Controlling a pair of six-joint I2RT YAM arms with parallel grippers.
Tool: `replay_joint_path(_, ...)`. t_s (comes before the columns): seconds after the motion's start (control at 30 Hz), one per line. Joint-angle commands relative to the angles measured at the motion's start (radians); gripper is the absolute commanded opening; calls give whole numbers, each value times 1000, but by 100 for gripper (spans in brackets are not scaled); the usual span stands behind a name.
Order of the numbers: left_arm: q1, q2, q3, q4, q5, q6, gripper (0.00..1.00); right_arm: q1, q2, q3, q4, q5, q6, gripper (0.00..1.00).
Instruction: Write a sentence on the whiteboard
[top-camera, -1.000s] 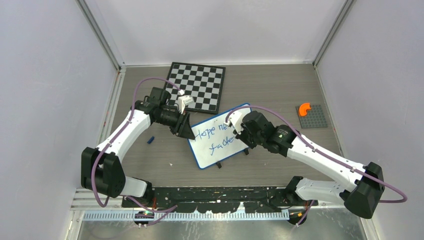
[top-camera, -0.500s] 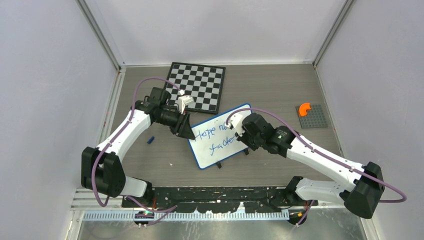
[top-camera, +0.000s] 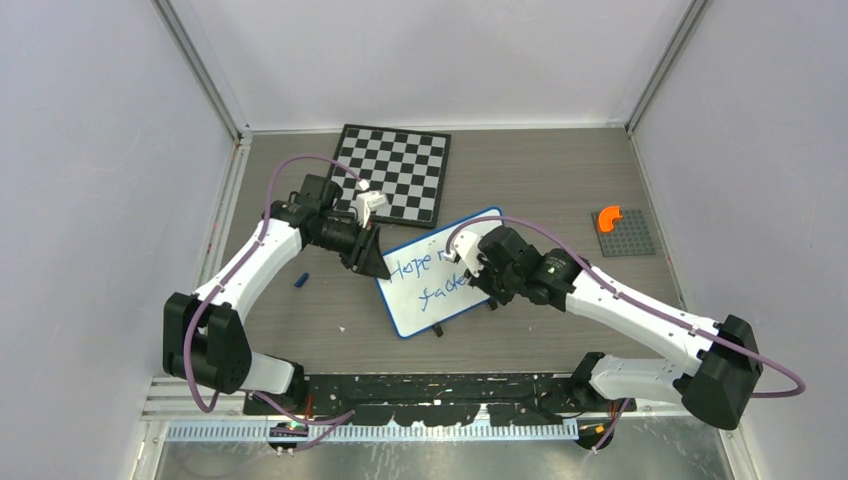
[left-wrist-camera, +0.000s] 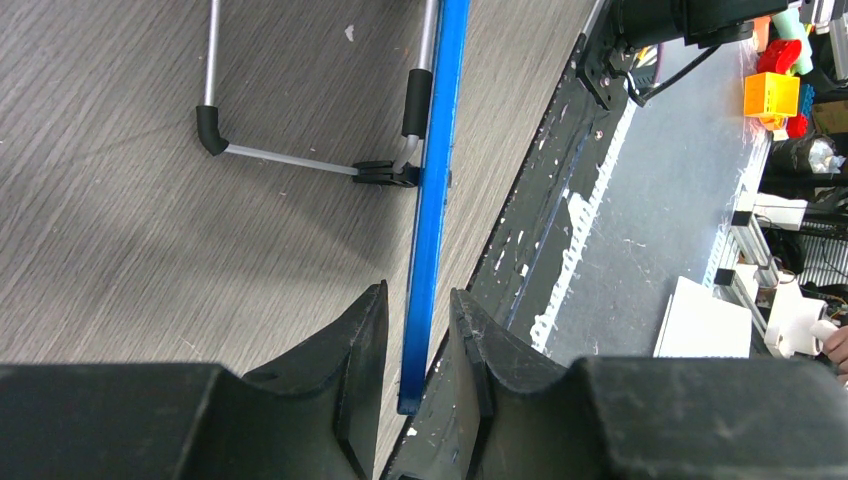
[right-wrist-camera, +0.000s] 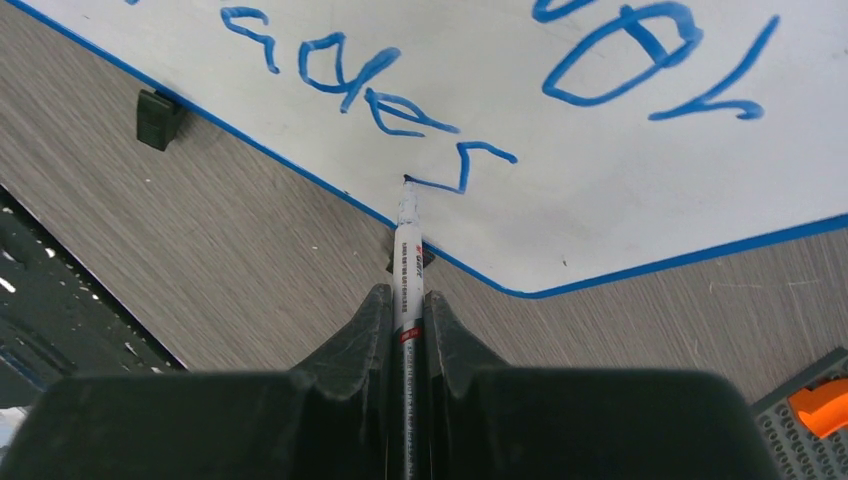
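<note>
The whiteboard, white with a blue rim, lies tilted at the table's middle. The sentence runs in blue in two lines; "Hope" and "fade" are readable from above, the rest is under my right arm. My right gripper is shut on a white marker. The marker's tip touches the board at the end of the "s" in "fades", near the lower rim. My left gripper is at the board's left edge. In the left wrist view the jaws straddle the blue rim with a slim gap on each side.
A black-and-white chessboard lies behind the whiteboard. A grey baseplate with an orange piece sits at the right. A small blue cap lies on the table at the left. The board's wire stand and black feet rest on the wood.
My right wrist has shifted slightly toward the near edge with the marker on the board. The left arm and the whiteboard have not moved.
</note>
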Motion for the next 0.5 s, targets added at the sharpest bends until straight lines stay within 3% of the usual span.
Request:
replay_joint_path(0.0,-4,-4,14,15,24,12,31,10,15,64,41,-49,-9,0)
replay_joint_path(0.23,-4,-10,14,21,31,7,35,10,-30,108,-9,-185,5,0)
replay_joint_path(0.47,-4,-44,24,37,33,-15,58,-2,-110,139,-61,-274,25,0)
